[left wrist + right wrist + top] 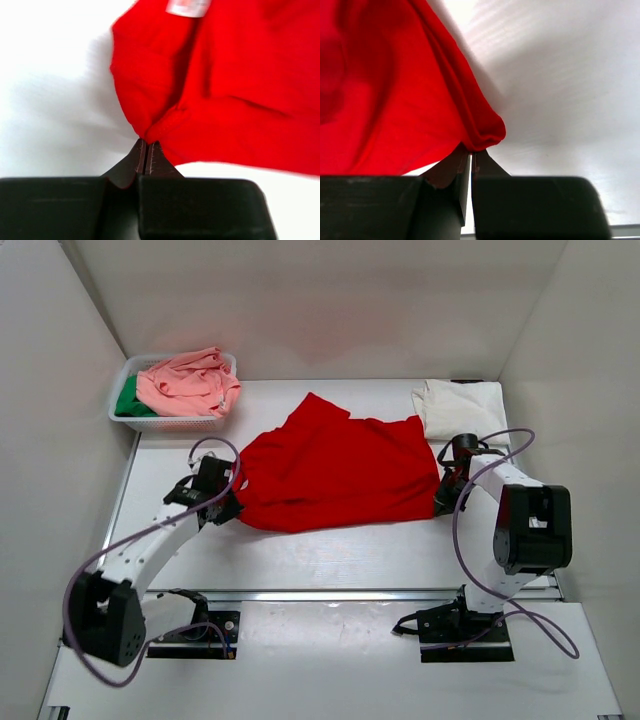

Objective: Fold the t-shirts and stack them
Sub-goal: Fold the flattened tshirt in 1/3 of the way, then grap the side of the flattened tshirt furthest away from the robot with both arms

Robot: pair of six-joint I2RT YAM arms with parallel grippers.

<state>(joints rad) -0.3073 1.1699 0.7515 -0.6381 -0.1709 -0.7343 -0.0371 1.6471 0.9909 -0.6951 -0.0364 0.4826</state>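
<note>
A bright red t-shirt [335, 472] lies spread across the middle of the table. My left gripper [236, 508] is shut on its near left corner, where the cloth [220, 95] bunches at the fingertips [146, 143]. At the near right corner my right gripper [440, 502] is shut on a rolled fold of the red cloth [395, 110], pinched at the tips [473, 151]. A cream-white t-shirt [460, 407] lies folded at the back right. Salmon-pink [188, 383] and green [127, 401] t-shirts sit in the basket.
A white mesh basket [165, 422] stands at the back left corner. White walls close in the table on the left, back and right. Both arm bases sit on the near edge, with purple cables looping beside them.
</note>
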